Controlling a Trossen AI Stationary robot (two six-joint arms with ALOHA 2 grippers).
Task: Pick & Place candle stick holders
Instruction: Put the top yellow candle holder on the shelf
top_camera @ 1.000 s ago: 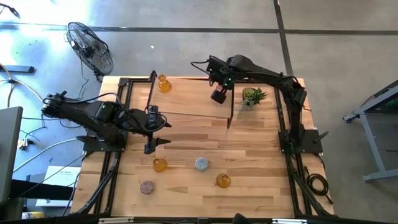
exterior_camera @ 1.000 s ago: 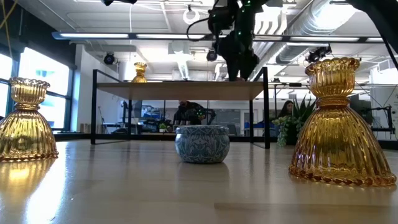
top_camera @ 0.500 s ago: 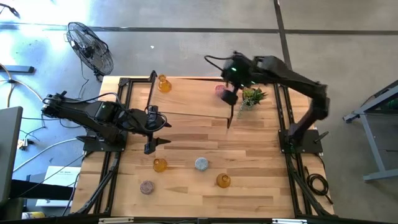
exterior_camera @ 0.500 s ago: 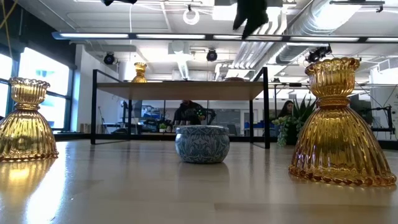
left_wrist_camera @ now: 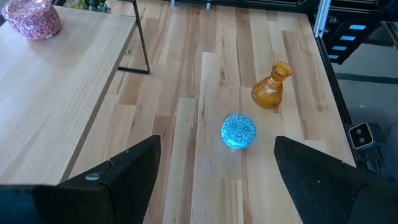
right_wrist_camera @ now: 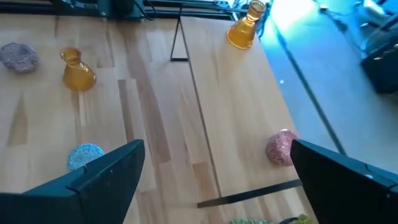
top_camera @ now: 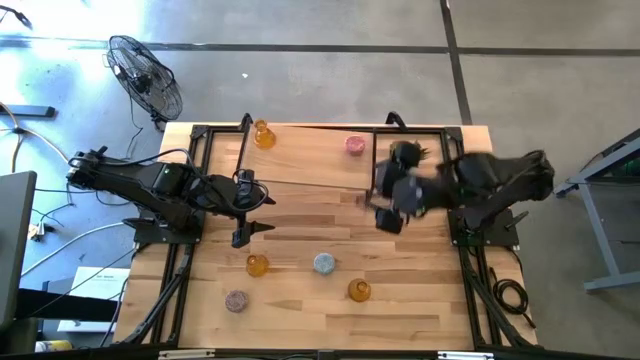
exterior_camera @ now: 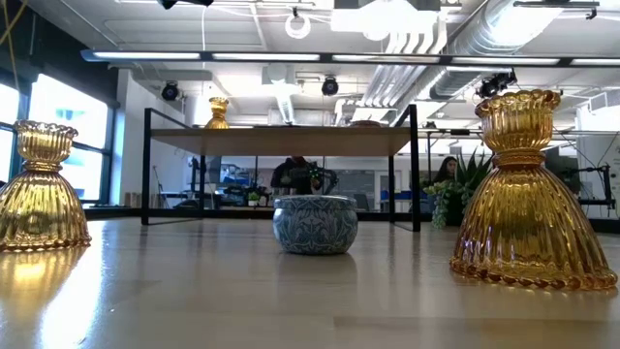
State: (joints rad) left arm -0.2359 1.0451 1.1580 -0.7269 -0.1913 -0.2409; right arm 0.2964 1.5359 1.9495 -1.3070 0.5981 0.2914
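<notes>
An amber holder (top_camera: 263,135) and the pink holder (top_camera: 355,145) stand on the raised wooden shelf (top_camera: 300,155) at the table's far side. Two amber holders (top_camera: 257,265) (top_camera: 359,290), the blue-grey one (top_camera: 323,263) and the mauve one (top_camera: 236,300) stand on the table near its front. My right gripper (top_camera: 388,210) is open and empty over the table's right middle, nearer than the pink holder (right_wrist_camera: 282,148). My left gripper (top_camera: 243,207) is open and empty at the left middle, with the blue-grey holder (left_wrist_camera: 239,130) ahead of it.
The shelf stands on thin black legs (top_camera: 370,190). A small green plant (exterior_camera: 450,199) stands at the far right, mostly hidden under my right arm in the high view. Black frame rails (top_camera: 180,260) run along both table sides. A fan (top_camera: 145,75) stands beyond the far left corner.
My right gripper has risen from the shelf, leaving the pink holder standing there, and swung toward the table's near and right edges. The pink holder, covered by the gripper a second ago, now shows clearly on the shelf.
</notes>
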